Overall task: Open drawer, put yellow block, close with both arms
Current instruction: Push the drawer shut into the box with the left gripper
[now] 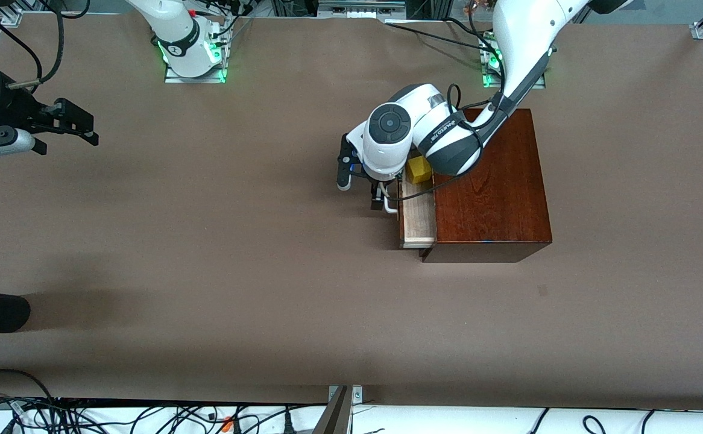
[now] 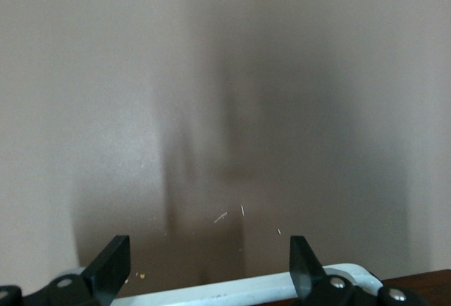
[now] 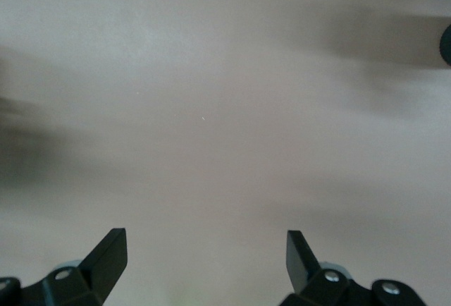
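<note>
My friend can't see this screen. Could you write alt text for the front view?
The left arm's open pincer sits at the white handle of a partly open drawer in a wooden box, with a yellow block inside. The right pincer waits open over the table.

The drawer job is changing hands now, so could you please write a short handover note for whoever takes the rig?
Left gripper: open, at the white handle of the drawer, not gripping it.
Right gripper: open, waiting over bare table at the right arm's end.
Drawer is pulled partly out of the wooden box; the yellow block lies in it.
Done: opening, placing.
Left: push the drawer shut with the left arm.
</note>
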`<move>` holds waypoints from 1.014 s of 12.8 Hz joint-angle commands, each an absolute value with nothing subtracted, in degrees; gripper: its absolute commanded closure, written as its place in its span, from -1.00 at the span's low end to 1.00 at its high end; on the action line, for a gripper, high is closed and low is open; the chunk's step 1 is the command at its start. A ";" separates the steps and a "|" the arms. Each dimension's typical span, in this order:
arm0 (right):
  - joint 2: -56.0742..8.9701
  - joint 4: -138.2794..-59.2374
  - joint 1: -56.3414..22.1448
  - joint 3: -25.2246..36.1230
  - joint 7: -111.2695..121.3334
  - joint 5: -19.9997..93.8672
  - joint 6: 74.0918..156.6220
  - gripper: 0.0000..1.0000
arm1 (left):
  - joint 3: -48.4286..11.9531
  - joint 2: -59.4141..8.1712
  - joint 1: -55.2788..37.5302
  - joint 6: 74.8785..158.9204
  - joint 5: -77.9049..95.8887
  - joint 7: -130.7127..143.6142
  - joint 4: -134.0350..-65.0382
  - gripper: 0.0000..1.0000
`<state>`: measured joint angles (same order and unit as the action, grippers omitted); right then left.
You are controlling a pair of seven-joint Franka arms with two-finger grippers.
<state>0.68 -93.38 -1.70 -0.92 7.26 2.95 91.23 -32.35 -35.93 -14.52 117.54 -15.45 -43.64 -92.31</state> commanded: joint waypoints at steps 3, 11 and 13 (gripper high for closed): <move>0.79 -92.20 -0.35 -2.99 3.34 2.29 87.45 -1.00 | -31.03 -35.68 -14.24 108.56 -19.59 -45.00 -90.27 -1.00; 0.35 -91.93 -0.26 -2.72 3.34 2.11 89.38 -1.00 | -29.89 -35.77 -14.24 106.35 -21.27 -44.91 -89.21 -1.00; 0.35 -91.93 -0.35 -2.72 3.34 2.11 89.65 -1.00 | -29.53 -35.86 -14.15 106.26 -21.27 -44.91 -89.21 -1.00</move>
